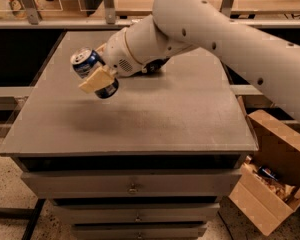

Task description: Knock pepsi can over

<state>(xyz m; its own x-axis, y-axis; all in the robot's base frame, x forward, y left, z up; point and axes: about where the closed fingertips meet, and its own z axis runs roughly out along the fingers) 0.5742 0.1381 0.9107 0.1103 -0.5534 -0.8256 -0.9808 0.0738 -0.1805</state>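
Observation:
The pepsi can (88, 62) is dark blue with a silver top. It sits tilted between the fingers of my gripper (93, 73), its top leaning up and to the left. It hangs above the left half of the grey table (180, 119), over a soft shadow. A tan finger (96, 79) crosses the can's front side. The gripper is shut on the can. The white arm (215, 29) reaches in from the upper right.
A dark blue snack bag (158, 65) shows just behind the wrist, mostly hidden by the arm. An open cardboard box (275, 169) stands on the floor at the right. Drawers (132, 188) run below the table's front edge. A shelf rail (50, 24) lies behind the table.

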